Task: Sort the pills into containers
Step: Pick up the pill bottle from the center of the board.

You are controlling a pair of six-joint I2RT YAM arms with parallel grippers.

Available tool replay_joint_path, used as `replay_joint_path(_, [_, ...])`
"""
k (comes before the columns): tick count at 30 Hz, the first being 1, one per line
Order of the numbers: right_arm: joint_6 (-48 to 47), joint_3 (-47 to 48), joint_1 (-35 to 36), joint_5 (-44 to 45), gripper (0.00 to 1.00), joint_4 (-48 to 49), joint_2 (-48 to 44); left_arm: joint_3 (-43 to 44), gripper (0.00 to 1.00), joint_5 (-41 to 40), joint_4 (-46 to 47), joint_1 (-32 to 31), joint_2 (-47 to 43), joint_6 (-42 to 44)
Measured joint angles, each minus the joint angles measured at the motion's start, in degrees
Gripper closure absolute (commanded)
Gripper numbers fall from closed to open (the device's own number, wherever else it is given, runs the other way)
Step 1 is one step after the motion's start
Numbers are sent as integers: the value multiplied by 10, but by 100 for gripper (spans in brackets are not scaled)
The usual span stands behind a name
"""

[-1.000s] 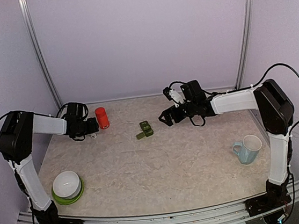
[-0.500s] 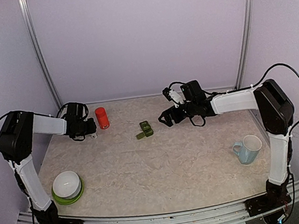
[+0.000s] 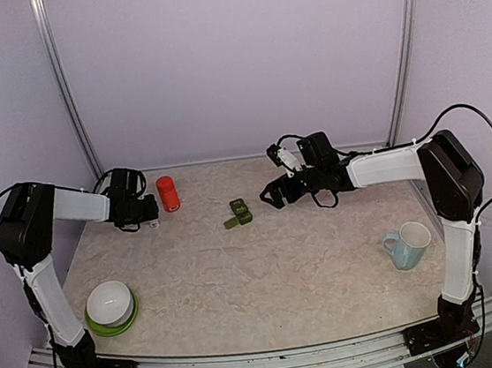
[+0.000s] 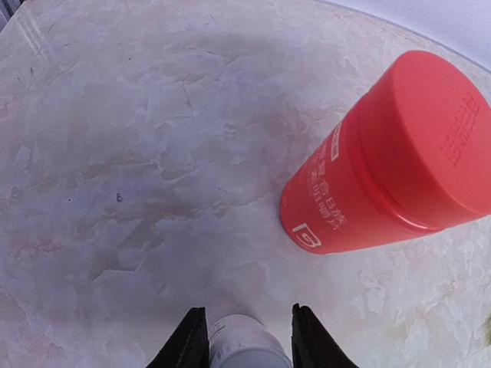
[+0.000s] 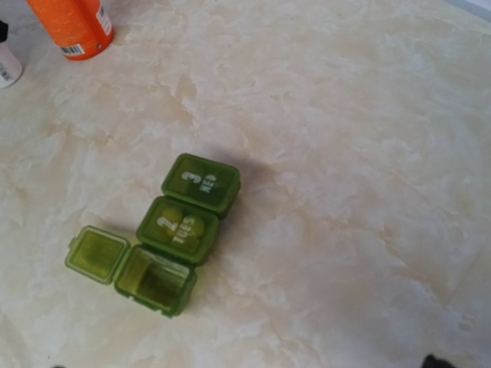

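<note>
— Where are the green containers (image 3: pixel 240 213)?
— On the surface (image 3: pixel 283 273), at eight o'clock from my right claw (image 3: pixel 271 195), which is spread apart. My left claw (image 4: pixel 248 310) is around the white bottle (image 4: pixel 244 346).

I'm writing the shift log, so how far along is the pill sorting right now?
Done: the green containers strip has one end compartment open, the other two lids shut. In hand: the left gripper is around the small white bottle beside the red bottle; the right gripper is open near the strip. Left: no pills visible in the open compartment, so all the sorting.
</note>
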Motion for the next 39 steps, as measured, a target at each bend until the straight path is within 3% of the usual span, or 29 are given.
replay_joint_path(4, [0,0,0,-3,1,0,0,0,58,-13,-9,-2,-6,0])
replay_joint_path(15, [-2,0,0,-12,1,-1,0,-12,58,-33,-16,-25,-13,1])
replay_joint_path(22, [-2,2,0,-14,1,-4,0,-15,79,-43,-16,-25,-15,1])
replay_joint_path(29, [-12,6,0,-29,3,-4,0,-17,81,-43,-18,-28,-20,3])
replay_joint_path(39, [-37,-29,0,-134,7,31,-19,-60,81,61,18,-55,-96,13])
